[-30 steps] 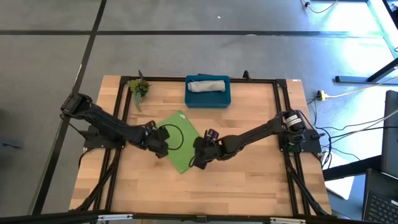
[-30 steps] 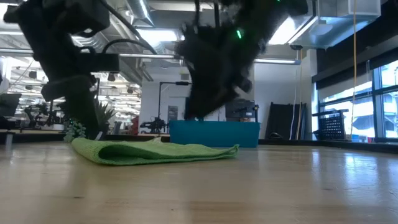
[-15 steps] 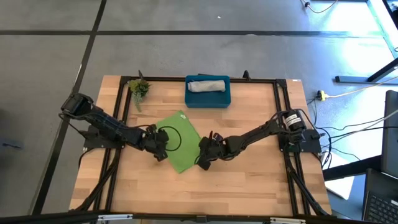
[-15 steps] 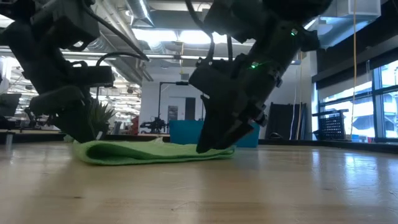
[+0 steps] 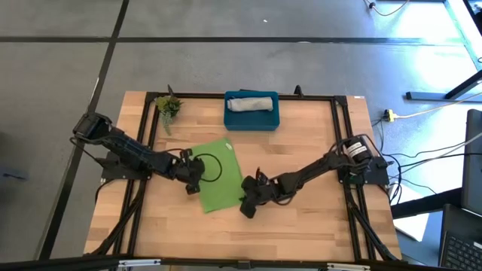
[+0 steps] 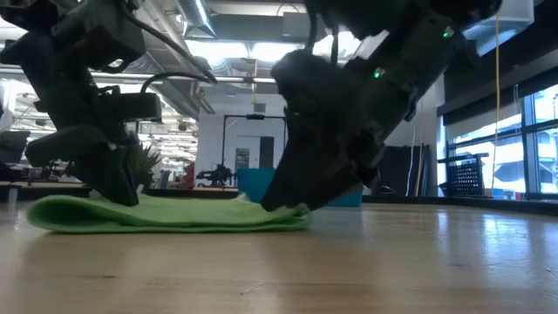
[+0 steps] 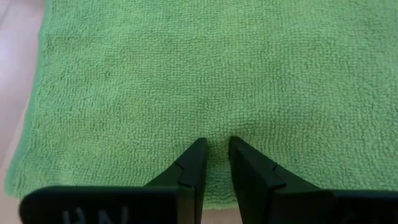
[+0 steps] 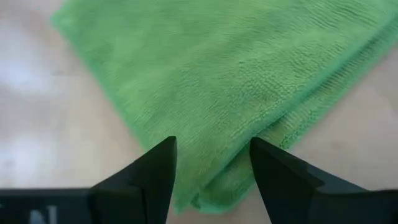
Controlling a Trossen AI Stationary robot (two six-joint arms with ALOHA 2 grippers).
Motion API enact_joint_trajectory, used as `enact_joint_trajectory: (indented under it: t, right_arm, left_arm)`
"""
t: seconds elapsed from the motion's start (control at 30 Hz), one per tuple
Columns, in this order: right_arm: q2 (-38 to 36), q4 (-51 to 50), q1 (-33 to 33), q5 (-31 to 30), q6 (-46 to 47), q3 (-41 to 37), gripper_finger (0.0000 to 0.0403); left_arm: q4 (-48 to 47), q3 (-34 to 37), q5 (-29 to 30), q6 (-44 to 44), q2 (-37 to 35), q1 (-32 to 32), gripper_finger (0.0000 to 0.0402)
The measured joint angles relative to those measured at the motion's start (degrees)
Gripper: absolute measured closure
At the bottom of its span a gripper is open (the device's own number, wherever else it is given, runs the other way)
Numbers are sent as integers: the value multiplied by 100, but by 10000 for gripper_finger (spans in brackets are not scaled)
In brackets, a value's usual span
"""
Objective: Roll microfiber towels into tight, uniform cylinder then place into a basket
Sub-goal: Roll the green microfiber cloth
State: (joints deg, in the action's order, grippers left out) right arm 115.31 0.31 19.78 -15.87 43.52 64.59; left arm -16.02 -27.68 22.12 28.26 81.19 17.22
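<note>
Lime green towel [image 5: 218, 175] lies folded flat mid-table; we see the left gripper [image 7: 215, 160], fingers nearly together, resting on the pile at its left edge, and the right gripper [image 8: 211, 163], jaws partway apart, straddling the towel's near right corner with cloth between the fingers. We note the wooden table [image 5: 316, 143] carries the teal basket [image 5: 252, 120] at its far edge, a rolled grey towel [image 5: 251, 102] inside. Both arms reach inward, low over the surface.
</note>
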Motion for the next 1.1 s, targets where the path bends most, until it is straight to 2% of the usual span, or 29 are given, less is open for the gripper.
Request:
enact_joint_trajectory:
  t: [0.33, 0.47, 0.63, 0.83, 1.0, 1.1]
  right_arm:
    - [0, 325, 268, 69, 263, 1, 198]
    - [0, 272, 316, -234, -48, 96, 198]
    - [-55, -125, 298, -255, -425, 518, 198]
    - [-74, -831, 219, -838, -762, 1044, 198]
    - [-74, -946, 66, -1248, -801, 1038, 198]
    - [-2, -978, -85, -1250, -710, 898, 198]
  left_arm:
    - [604, 17, -356, -1355, 13, -327, 337]
    - [531, -82, -391, -1554, -52, -277, 337]
    - [559, -364, -408, -1829, -352, -120, 337]
    - [603, -394, -388, -1631, -417, 17, 337]
    - [612, -226, -383, -1209, -284, 137, 337]
    - [597, -138, -384, -997, -190, 196, 337]
